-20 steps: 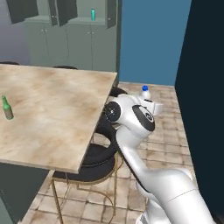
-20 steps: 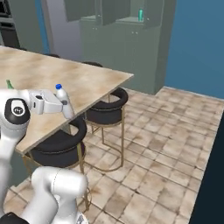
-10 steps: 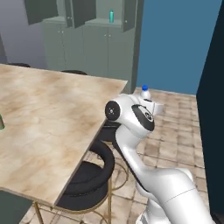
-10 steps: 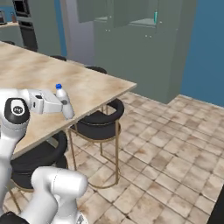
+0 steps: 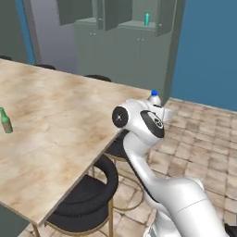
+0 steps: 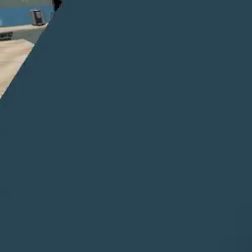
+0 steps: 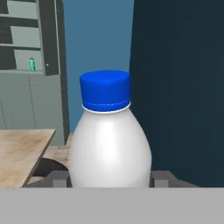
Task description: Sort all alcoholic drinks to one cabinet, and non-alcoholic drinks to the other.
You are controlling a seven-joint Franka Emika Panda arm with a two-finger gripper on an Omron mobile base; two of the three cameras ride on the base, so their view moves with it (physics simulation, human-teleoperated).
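In the hand view my gripper (image 7: 109, 178) is shut on the white plastic bottle with a blue cap (image 7: 107, 148), a non-alcoholic drink, which stands upright between the fingertips (image 7: 57, 178). In the left base view its blue cap (image 5: 153, 94) peeks out behind my arm's wrist, just past the table's far corner. The teal bottle (image 5: 146, 18), also seen small in the hand view (image 7: 32, 64), stands in the open upper cabinet ahead. A green glass bottle (image 5: 5, 121), an alcoholic drink, stands on the table at the far left.
The beige table (image 5: 55, 125) fills the left, with black stools (image 5: 88, 194) under its near edge. Grey cabinets (image 5: 120, 51) with open upper doors stand ahead. A dark blue wall (image 6: 147, 147) is very close on the right side.
The whole scene has shifted: the base has moved, the cabinets look nearer and the dark blue wall now blocks the right base view. The white bottle stays in the gripper.
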